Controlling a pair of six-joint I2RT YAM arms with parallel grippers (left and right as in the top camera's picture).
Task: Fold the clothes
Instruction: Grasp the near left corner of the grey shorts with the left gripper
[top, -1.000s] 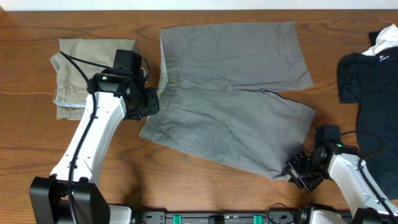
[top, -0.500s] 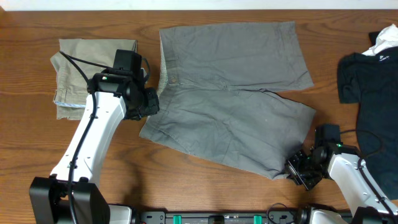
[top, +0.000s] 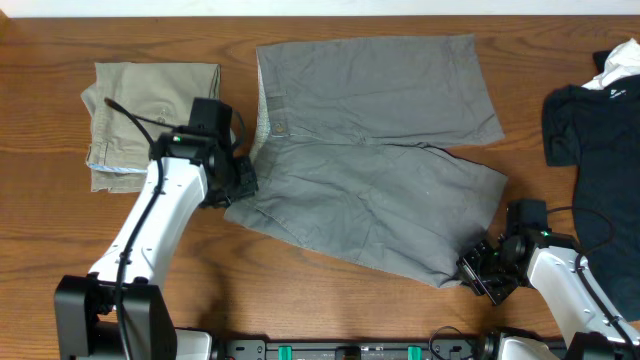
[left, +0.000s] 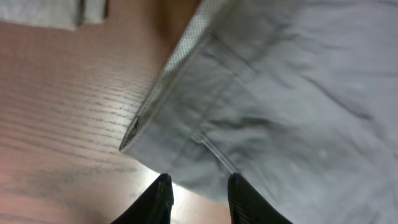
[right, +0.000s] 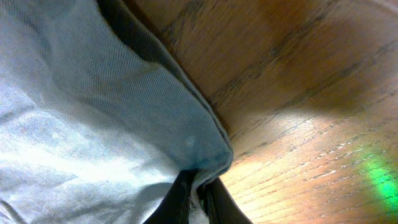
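My right tool (right: 198, 194) pinches the near-right hem of the grey shorts (top: 375, 150); my left tool (left: 199, 186) hangs parted over their waistband corner.

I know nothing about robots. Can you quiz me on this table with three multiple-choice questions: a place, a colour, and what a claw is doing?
1. Where do the khaki trousers lie relative to the shorts? A. On them. B. Beside their waistband end, apart. C. Under them.
2. What colour are the shorts? A. Grey. B. Red. C. White.
3. The right gripper is: A. open in mid-air. B. holding the khaki trousers. C. shut on the shorts' hem corner.
Answers: 1 B, bare table shows between them. 2 A, grey in every view. 3 C, its wrist view shows fabric pinched.
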